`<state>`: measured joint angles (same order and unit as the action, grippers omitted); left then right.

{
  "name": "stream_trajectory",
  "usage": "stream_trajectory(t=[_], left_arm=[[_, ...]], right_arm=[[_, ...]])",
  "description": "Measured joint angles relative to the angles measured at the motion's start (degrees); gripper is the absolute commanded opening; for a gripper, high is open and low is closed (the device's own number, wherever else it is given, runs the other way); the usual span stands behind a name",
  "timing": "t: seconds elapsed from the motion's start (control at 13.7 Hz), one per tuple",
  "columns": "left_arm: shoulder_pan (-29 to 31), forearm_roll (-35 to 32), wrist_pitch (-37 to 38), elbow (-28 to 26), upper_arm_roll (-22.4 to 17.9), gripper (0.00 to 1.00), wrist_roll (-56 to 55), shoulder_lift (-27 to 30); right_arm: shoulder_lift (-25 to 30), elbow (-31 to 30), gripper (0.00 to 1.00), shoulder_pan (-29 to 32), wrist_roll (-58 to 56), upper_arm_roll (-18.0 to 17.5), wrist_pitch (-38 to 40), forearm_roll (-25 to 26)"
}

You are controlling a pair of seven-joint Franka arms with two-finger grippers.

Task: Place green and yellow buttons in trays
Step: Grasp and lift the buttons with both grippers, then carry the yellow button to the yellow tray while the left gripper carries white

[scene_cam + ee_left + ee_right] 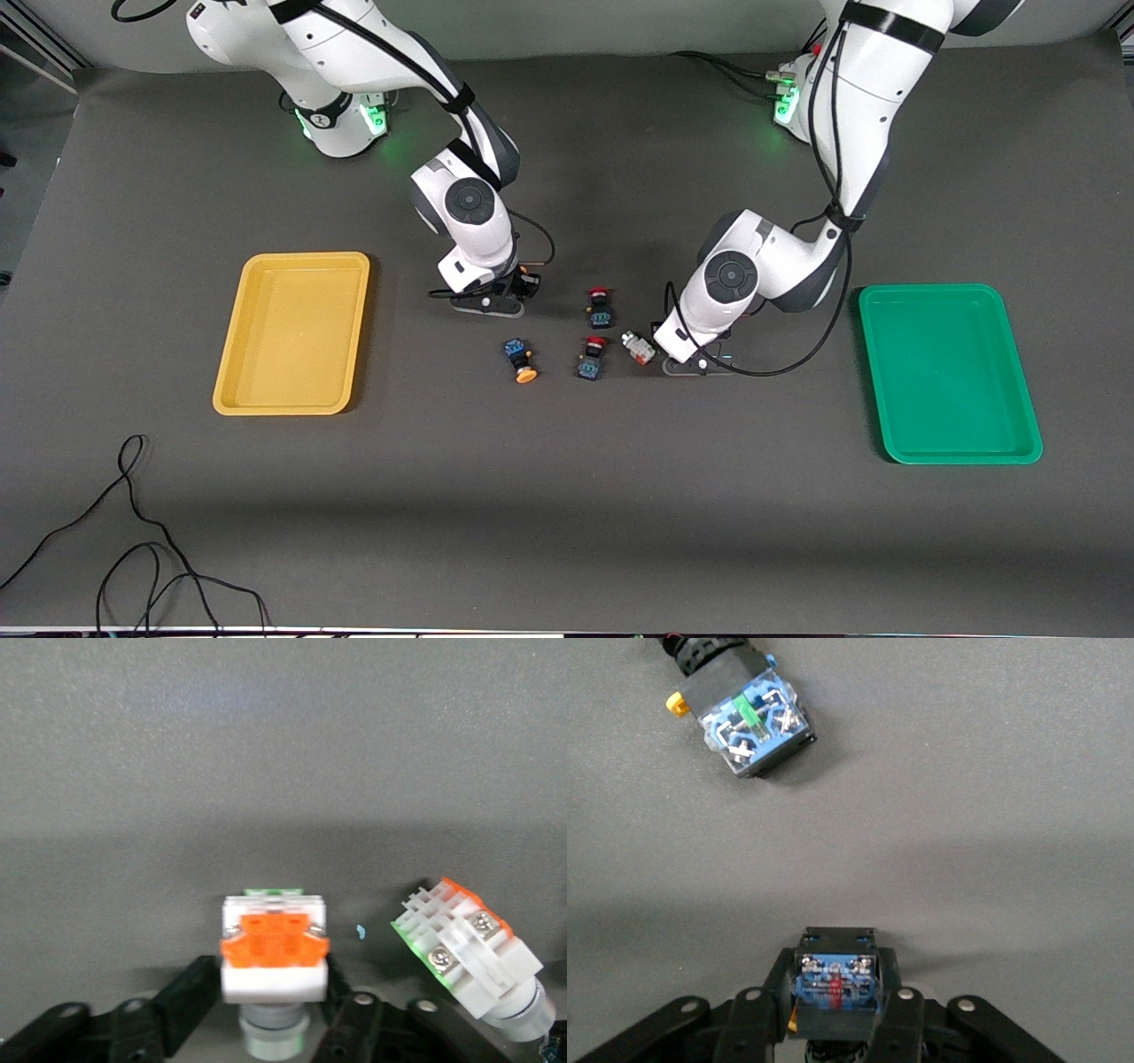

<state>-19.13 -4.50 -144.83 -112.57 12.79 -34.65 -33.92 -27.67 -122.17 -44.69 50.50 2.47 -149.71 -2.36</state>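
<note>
Both trays, the yellow tray (292, 332) and the green tray (948, 372), lie bare: smooth, shallow plastic with rounded corners. The left gripper (275, 1010) has its fingers clamped on a blocky white switch (273, 957); the right gripper (837, 1014) pinches a black button (835, 983), seemingly yellow-capped. Another white switch (638, 347) and yellow-capped button (521, 359) wait mid-bench (567, 514).

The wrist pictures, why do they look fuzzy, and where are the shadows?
Left wrist view: soft all over, the white switch between the left hand's fingers and the table alike; a dim band crosses the table. Right wrist view: sharper; the black button in the right hand shows its screws, and the loose button casts a faint shadow. Front view: green base lights glow, and soft shadows lie beside the trays.
</note>
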Motion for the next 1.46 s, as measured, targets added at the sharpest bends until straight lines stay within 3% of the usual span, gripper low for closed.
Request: stream_trajectory(t=[0.22,0.37,0.59,0.73,0.8,0.88,1.02,1.32,1.46], left_arm=[[0.7,0.0,1.4,0.9,-0.2,0.00,-1.1,1.1],[2.1,0.0,8.5,3.2,-0.3,0.00,-1.2,3.4],[5.4,-0.1,23.5,7.6,-0.3,0.00,-0.6,9.9],[8.9,-0.3,30.5,9.2,-0.4,0.00,4.3,14.2],[13.0,-0.3,34.3,9.4,-0.6,0.00,10.3,17.1],[15.6,-0.4,36.0,9.4,-0.6,0.00,14.2,18.4],[22.4,-0.5,38.6,8.9,-0.8,0.00,25.1,19.5],[34.6,-1.4,36.7,5.8,-1.1,0.00,42.7,19.1],[38.6,-4.6,32.8,4.7,-1.1,0.00,46.9,17.8]], right_arm=[[0.6,0.9,0.26,0.0,0.0,0.0,0.8,0.0],[2.9,3.0,0.26,0.1,0.0,0.1,6.4,0.0],[8.3,10.5,0.26,0.4,-0.1,1.0,23.2,0.0],[10.7,17.8,0.26,0.6,-2.8,3.6,36.4,0.0],[11.9,21.5,0.26,0.7,-7.6,7.2,42.2,0.0],[12.6,22.3,0.26,1.0,-11.3,9.6,43.7,0.1],[13.7,22.3,0.26,1.1,-23.8,18.0,45.5,0.1],[14.6,20.2,0.26,2.2,-54.4,38.0,46.3,-2.0],[14.6,17.4,0.26,2.6,-64.6,45.7,44.4,-4.6]])
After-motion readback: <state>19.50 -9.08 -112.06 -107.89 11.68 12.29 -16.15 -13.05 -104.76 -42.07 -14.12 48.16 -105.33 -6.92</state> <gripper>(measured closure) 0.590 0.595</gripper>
